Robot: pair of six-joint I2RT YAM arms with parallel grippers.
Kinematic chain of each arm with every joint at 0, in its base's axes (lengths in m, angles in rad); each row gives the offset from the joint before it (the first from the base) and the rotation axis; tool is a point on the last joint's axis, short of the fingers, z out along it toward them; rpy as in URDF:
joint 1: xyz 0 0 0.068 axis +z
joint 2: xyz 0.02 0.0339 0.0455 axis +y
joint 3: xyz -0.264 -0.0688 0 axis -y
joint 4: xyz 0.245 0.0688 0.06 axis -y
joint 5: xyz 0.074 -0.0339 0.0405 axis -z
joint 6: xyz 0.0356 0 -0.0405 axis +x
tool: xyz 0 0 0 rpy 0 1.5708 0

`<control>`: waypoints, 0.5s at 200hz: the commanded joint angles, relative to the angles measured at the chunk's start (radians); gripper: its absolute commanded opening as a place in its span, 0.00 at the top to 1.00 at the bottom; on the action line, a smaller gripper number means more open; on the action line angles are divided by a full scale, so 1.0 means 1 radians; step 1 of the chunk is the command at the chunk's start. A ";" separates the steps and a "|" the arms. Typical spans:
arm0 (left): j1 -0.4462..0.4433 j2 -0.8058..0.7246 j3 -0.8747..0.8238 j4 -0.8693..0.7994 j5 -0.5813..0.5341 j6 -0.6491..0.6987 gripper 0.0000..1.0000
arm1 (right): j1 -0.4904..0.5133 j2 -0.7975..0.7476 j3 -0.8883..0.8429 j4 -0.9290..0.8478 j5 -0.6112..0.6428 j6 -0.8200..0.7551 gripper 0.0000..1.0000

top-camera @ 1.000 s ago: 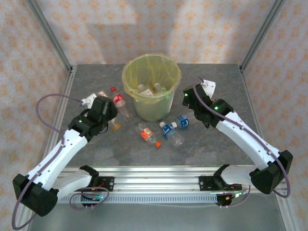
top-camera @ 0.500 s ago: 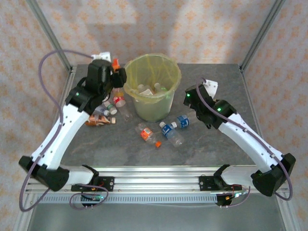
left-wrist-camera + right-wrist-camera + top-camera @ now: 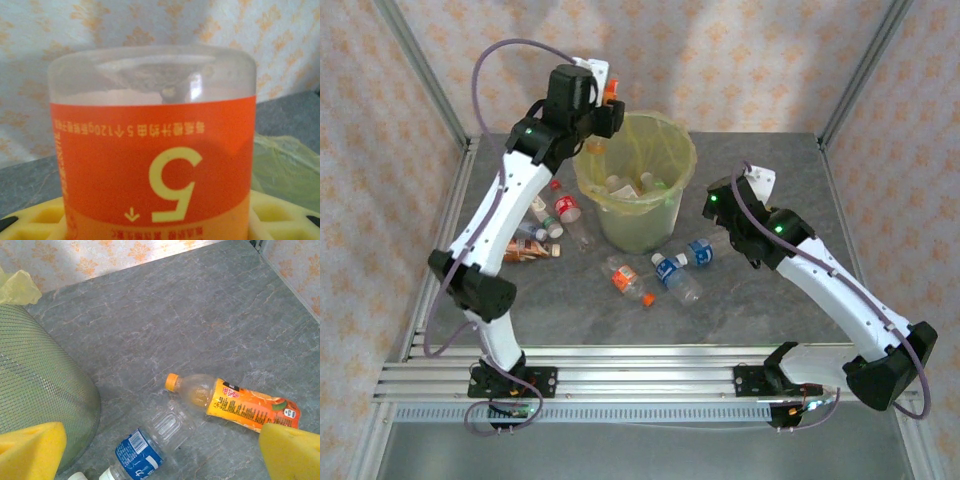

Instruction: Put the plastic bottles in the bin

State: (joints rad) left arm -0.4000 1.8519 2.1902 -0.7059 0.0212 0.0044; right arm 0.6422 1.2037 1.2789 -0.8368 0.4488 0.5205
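Left fingers, risen to the bin rim, clench an orange-labelled bottle; right fingers gape over open table.

One bin. Two arms. bottles: one held, at least three before bin, left cluster uncountable.

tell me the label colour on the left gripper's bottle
Orange label with a yellow 5, best in left wrist view.

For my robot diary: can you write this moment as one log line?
left gripper: shut on orange-labelled clear plastic bottle, high beside round yellow-green bin | right gripper: open, empty
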 commanded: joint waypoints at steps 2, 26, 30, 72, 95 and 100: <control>-0.010 0.051 0.118 -0.115 0.072 0.068 0.44 | -0.003 -0.015 0.000 -0.020 0.016 0.017 0.01; -0.010 0.130 0.176 -0.172 0.106 0.105 0.44 | -0.003 -0.015 -0.004 -0.024 0.016 0.020 0.01; -0.011 0.135 0.177 -0.176 0.108 0.113 0.44 | -0.003 -0.016 -0.003 -0.024 0.017 0.020 0.01; -0.012 0.194 0.198 -0.235 0.106 0.173 0.44 | -0.003 -0.016 -0.002 -0.025 0.016 0.018 0.01; -0.014 0.234 0.233 -0.288 0.096 0.187 0.44 | -0.003 -0.016 -0.001 -0.028 0.017 0.017 0.01; -0.015 0.240 0.235 -0.293 0.094 0.190 0.44 | -0.003 -0.015 -0.001 -0.027 0.018 0.016 0.01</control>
State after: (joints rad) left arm -0.4072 2.0747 2.3695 -0.9184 0.1169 0.1440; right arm 0.6422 1.2037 1.2789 -0.8371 0.4488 0.5243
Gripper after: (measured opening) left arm 0.581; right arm 0.991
